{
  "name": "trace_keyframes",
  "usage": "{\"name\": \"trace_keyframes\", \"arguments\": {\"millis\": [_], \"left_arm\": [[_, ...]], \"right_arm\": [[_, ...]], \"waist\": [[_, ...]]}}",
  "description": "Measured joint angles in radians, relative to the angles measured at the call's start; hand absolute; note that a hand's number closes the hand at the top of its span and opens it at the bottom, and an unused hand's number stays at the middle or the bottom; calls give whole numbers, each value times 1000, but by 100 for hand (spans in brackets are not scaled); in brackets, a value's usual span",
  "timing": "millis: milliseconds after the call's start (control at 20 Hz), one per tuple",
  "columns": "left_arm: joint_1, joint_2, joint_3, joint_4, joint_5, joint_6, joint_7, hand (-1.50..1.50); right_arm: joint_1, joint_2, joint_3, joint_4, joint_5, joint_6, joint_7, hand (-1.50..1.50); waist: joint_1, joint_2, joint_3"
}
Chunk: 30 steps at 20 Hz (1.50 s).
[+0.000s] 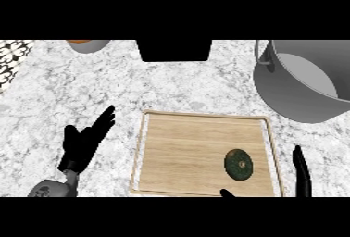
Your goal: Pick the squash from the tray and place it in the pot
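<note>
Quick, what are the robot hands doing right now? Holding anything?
Left robot hand: open, fingers straight, holding nothing, beside the tray.
Right robot hand: open, holding nothing; the squash lies untouched on the tray.

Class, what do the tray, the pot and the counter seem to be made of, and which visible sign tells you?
Tray: probably wood, matte, pale with grain lines. Pot: probably metal, smooth plain grey, dull sheen. Counter: stone-like, perhaps marble or granite, white with grey speckles.
</note>
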Motion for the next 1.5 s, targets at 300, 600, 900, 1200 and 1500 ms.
{"name": "trace_keyframes", "arguments": {"millis": [300, 600, 900, 1200, 1500], "left_arm": [[-10, -11, -1, 6, -13, -12, -7, 0], [-19, -30, -1, 36, -28, -17, -19, 0], [-32, -39, 39, 73, -38, -49, -32, 0], [-20, -71, 52, 67, -72, -60, -28, 0], [-7, -102, 60, 63, -103, -64, -34, 0]], "right_arm": [[-84, 37, 0, -126, 96, 203, 362, -150], [-193, 40, -47, -19, 5, 378, 532, -150], [-231, 24, -89, 102, -63, 431, 533, -150], [-164, -35, -145, 113, -117, 391, 411, -150], [-96, -56, -177, 156, -254, 335, 224, -150]], "waist": [[18, 2, 2], [26, 4, 4], [20, 1, 5], [15, -1, 6], [14, -2, 6]]}}
